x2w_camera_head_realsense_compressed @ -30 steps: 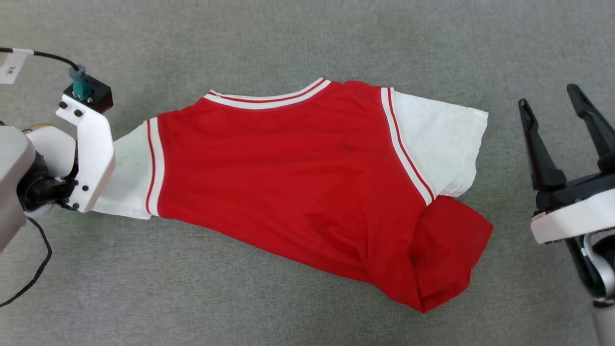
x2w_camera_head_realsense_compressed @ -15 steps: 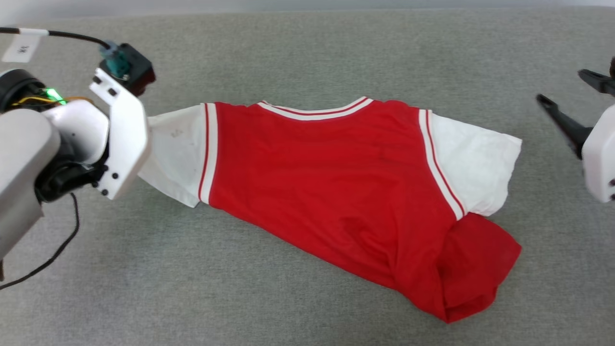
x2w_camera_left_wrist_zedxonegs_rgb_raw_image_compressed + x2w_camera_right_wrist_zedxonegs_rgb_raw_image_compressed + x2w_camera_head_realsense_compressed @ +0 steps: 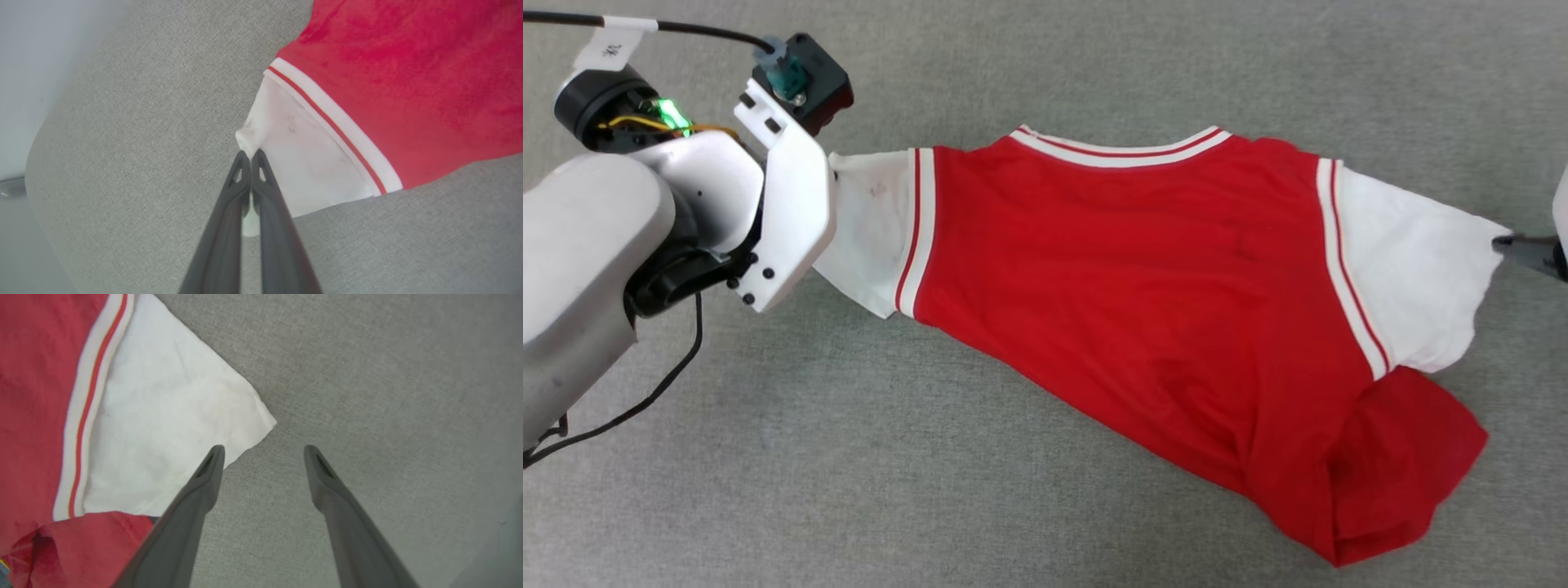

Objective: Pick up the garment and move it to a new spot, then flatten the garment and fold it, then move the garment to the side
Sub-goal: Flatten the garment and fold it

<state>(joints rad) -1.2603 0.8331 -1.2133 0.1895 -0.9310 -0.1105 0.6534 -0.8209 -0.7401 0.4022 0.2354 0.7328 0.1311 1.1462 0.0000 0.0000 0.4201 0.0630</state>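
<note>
White garment sleeve [image 3: 310,163] in tight-closed left gripper [image 3: 250,153]

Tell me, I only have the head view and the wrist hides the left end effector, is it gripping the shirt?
Observer: Yes, the left end effector is shut on a corner of the white sleeve of the shirt.
Operator: And the right one?
Observer: The right end effector is open, holding nothing.
Operator: Is it near the cloth?
Observer: One finger crosses the other sleeve at its corner edge; the second is over the gray surface.
</note>
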